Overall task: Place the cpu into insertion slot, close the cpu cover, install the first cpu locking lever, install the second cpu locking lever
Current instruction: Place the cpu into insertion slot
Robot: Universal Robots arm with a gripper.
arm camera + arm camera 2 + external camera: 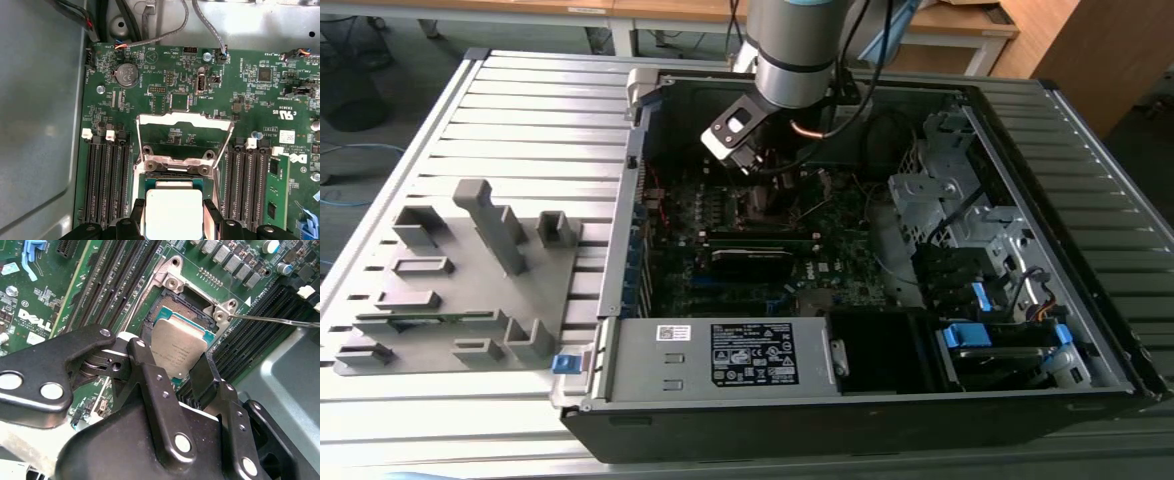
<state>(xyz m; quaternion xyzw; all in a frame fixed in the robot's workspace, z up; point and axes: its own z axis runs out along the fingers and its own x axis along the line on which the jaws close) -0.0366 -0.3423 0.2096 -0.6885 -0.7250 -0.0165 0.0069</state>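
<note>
Currently the black two-fingered gripper (174,360) is clamped on the small flat square silver-grey cpu (177,345), one finger (145,365) on each of two opposite edges. In both wrist views the chip hangs over the near part of the small square silver-rimmed insertion slot (177,300), whose dark centre is partly uncovered past it. Whether the chip touches the socket cannot be told. In the first wrist view the thin silver frame-shaped cpu cover (185,120) stands swung up from its hinge on the far side of the socket, with the green circuit board (165,70) showing through its window. Long black memory slots (105,175) flank the socket on both sides. A thin silver wire lever (270,319) runs out from one socket corner.

In the exterior view the grey robot arm (794,50) enters the open black computer case (720,420) at twelve o'clock. A grey moulded parts holder (467,280) sits on the slatted metal table (520,110) at nine o'clock from the case.
</note>
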